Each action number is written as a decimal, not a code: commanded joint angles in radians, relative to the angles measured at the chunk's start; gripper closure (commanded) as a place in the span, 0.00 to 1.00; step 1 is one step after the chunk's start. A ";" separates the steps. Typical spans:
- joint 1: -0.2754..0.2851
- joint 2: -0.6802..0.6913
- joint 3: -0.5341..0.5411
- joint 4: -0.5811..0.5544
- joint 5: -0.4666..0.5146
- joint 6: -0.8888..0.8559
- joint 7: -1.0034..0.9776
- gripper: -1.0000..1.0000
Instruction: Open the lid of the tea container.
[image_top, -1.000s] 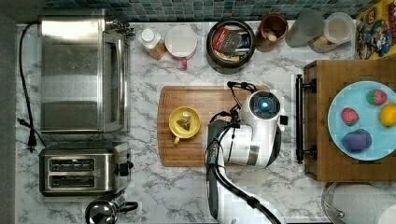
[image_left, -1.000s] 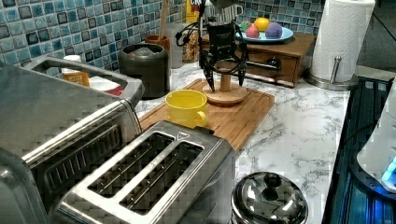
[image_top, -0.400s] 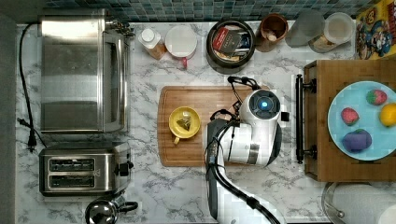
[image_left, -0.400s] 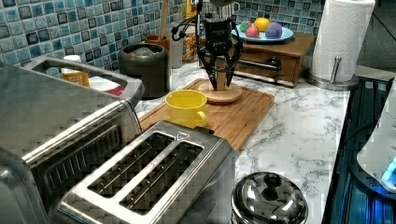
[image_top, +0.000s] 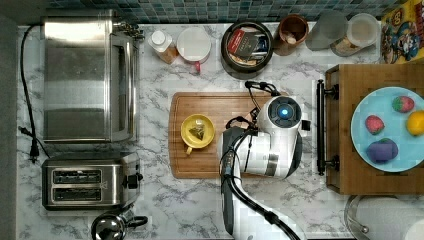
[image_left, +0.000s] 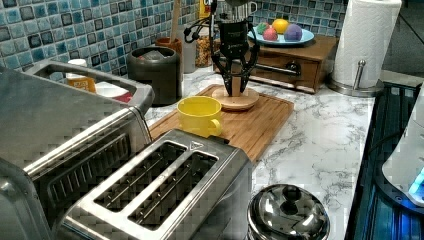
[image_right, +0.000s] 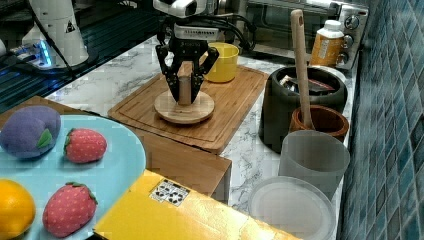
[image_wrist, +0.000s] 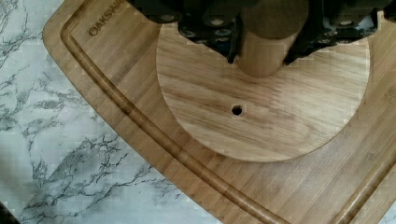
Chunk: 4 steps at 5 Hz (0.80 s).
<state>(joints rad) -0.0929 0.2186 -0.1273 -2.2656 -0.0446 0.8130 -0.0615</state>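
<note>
fingers (image_right: 176, 82) astride lid (image_right: 184, 107) knob, tea container (image_top: 247, 42) uncovered

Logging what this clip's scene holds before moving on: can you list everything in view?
tea container: one, black, open, packets inside, by the tiled wall
wooden lid: one, light wood, flat on the cutting board
cutting board: one, brown, middle of the counter
cup: one, yellow, on the board, tea bag inside
toaster oven: one, silver, the top view's left
toaster: one, silver, below the oven in the top view
jar: one, brown, beside the tea container, wooden spoon in it
plate: one, light blue, on a wooden box, toy fruit on it
paper towel roll: one, white, on a stand
end effector: one, black, closed around the lid's knob
</note>
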 joint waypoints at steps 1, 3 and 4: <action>0.043 -0.223 0.041 0.101 -0.008 -0.014 0.014 1.00; 0.079 -0.333 0.078 0.266 -0.027 -0.161 -0.030 1.00; 0.103 -0.326 0.074 0.359 0.083 -0.332 -0.178 1.00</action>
<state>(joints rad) -0.0662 -0.0297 -0.0771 -2.1738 -0.0430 0.4856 -0.1197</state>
